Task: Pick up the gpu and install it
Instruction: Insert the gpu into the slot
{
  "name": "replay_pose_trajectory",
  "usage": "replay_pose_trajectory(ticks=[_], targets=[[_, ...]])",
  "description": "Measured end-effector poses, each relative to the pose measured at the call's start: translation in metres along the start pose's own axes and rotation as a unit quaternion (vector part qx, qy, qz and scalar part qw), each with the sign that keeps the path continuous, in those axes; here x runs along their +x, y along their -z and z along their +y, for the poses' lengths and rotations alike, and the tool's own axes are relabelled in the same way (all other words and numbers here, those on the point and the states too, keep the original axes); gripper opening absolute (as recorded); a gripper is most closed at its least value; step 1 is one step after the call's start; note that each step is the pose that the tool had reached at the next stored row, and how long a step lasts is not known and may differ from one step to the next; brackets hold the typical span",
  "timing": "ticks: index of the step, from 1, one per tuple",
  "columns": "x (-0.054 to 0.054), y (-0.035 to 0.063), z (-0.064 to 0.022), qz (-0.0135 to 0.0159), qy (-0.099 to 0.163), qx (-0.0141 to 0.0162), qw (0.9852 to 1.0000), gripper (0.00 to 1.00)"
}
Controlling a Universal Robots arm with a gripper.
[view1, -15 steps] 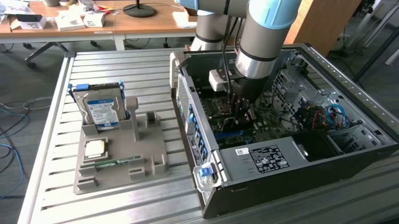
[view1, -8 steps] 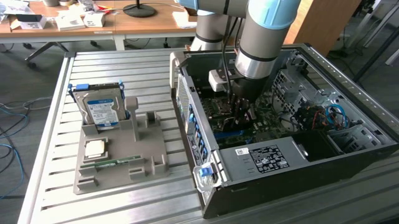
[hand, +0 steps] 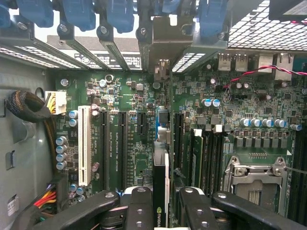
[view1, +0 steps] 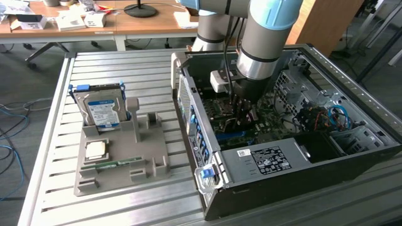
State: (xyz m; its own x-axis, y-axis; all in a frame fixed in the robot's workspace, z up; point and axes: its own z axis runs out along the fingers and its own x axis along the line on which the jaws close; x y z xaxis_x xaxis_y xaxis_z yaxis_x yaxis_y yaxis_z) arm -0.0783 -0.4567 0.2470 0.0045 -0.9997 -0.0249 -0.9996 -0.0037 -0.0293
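Computer case (view1: 301,188) lies open on slatted metal table (view1: 113,207), wooden desks (view1: 144,23) behind. Gripper (hand: 163,211) clamps gpu (hand: 160,177) over motherboard (hand: 144,91).

1. Computer case (view1: 301,188): black shell, grey metal interior, and a white printed label (view1: 267,160) on its inner cover.
2. Motherboard (hand: 139,96), inside the case: green, dotted with silver-topped capacitors; one white slot (hand: 85,143) among black ones.
3. Gpu (hand: 159,177), inside the case: black edge with a small green logo.
4. Gripper (hand: 164,201), inside the case: matte black.
5. Latches (hand: 76,12), on the case's rear wall: blue.
6. Cable bundle (hand: 45,197), inside the case: red, orange and yellow.
7. Arm (view1: 267,28), over the case: silver-grey with light-blue caps.
8. Hard drive (view1: 103,110), on the exterior view's left of the case: blue-and-white label.
9. Holder (view1: 150,155), beside the case: plain grey.
10. Table (view1: 94,66), under the case: silvery, ribbed in parallel slats.
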Motion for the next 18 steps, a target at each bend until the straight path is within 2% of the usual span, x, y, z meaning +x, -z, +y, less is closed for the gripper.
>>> replay_pose_trajectory(ticks=[18], targets=[[0.0014,0.0000,0.0000,0.0002,-0.009,0.0002,1.0000,0.26]])
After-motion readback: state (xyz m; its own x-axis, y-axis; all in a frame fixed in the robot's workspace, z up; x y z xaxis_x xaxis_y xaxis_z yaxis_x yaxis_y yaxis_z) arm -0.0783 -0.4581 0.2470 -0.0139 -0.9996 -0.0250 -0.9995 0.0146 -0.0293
